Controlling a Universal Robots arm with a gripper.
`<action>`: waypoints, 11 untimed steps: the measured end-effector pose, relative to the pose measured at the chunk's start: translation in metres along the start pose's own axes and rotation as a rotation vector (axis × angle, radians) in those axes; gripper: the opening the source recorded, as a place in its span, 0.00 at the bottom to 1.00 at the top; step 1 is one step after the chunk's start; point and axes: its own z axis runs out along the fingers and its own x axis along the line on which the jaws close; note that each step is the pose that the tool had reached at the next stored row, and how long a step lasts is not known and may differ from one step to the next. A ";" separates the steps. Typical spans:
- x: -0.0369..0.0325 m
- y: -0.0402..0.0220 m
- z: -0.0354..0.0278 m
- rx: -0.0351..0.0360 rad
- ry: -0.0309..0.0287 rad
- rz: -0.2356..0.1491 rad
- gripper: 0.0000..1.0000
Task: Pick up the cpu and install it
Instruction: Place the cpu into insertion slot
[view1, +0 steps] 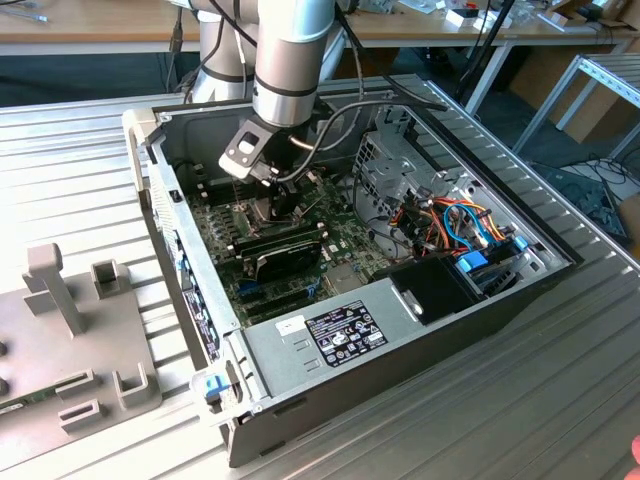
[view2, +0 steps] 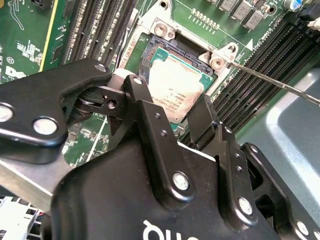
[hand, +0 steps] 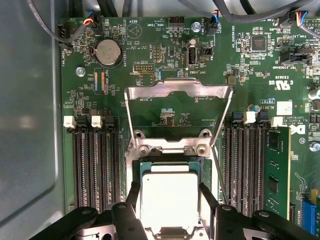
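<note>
Clamping one cpu (hand: 170, 205) are one pincer's (hand: 168, 187) two fingers (hand: 134, 193).

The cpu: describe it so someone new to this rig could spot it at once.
Inside the open computer case, find the green motherboard and, between its two banks of black memory slots, the socket with its metal frame hinged open. The cpu is the small flat square at that socket, and its dull silver-grey top sets it apart from the green board and black slots.

Silver-grey square cpu (hand: 170, 200) is held between fingers at socket (hand: 134, 172).
</note>
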 end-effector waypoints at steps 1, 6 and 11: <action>0.0000 0.0000 0.0000 0.0000 0.0001 0.000 0.55; 0.0000 -0.0012 0.0008 -0.0002 0.0004 -0.004 0.55; 0.0001 -0.0007 0.0015 0.0002 0.0001 -0.010 0.55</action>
